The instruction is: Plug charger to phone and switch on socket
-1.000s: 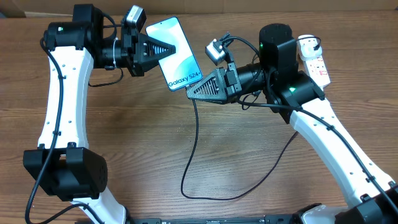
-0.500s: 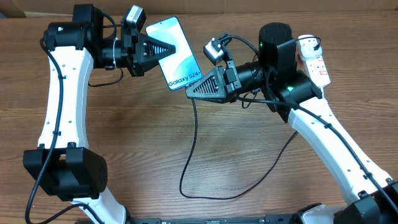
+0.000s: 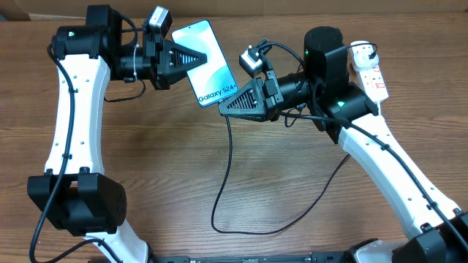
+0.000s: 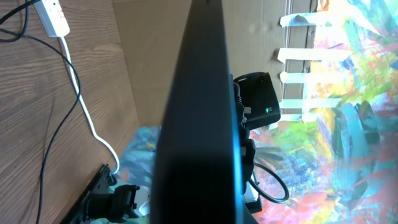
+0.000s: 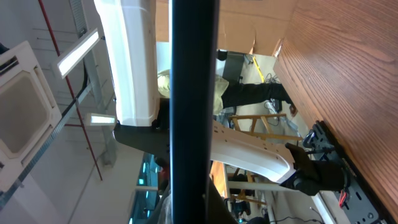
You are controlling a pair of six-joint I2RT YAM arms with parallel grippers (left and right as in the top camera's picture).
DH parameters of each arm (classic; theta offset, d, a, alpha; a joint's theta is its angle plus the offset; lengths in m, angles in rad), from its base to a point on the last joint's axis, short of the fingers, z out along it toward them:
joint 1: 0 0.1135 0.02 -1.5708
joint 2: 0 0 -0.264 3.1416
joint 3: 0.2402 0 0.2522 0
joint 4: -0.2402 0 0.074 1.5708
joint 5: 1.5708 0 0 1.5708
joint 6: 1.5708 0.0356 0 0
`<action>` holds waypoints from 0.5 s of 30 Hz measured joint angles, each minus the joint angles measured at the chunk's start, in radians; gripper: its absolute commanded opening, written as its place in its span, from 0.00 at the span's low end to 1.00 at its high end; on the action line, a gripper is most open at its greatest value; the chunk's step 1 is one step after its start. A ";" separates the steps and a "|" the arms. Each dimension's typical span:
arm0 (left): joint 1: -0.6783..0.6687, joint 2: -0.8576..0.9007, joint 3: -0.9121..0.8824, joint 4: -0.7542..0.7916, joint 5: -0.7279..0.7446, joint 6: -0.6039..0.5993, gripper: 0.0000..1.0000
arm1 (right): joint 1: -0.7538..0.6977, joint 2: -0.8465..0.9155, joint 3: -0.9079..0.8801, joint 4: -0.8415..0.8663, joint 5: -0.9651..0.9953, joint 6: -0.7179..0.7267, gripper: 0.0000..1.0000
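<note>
In the overhead view my left gripper (image 3: 194, 59) is shut on the phone (image 3: 212, 66) and holds it above the table, screen up, "Galaxy S24+" at its lower end. My right gripper (image 3: 224, 109) is shut at that lower end. The charger cable (image 3: 231, 157) hangs from its fingertips and loops over the table; the connector tip and the plug are hidden. The white socket strip (image 3: 371, 74) lies at the far right. The phone's dark edge fills the middle of the left wrist view (image 4: 193, 124) and the right wrist view (image 5: 193, 93).
The strip's thick white cord (image 4: 81, 102) trails over the wooden table in the left wrist view. The black cable loop (image 3: 248, 230) lies near the table's front edge. Brown cardboard (image 3: 409, 7) stands along the back edge.
My right gripper has stayed at the phone's lower end. The left arm and the phone have stayed still.
</note>
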 measured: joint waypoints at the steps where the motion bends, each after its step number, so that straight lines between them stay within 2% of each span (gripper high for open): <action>1: 0.000 0.000 0.000 -0.002 0.000 0.000 0.04 | 0.000 0.000 0.000 0.000 0.000 0.002 0.04; 15: -0.013 0.000 0.000 -0.020 -0.016 0.000 0.04 | 0.000 0.001 -0.003 0.000 -0.022 0.003 0.04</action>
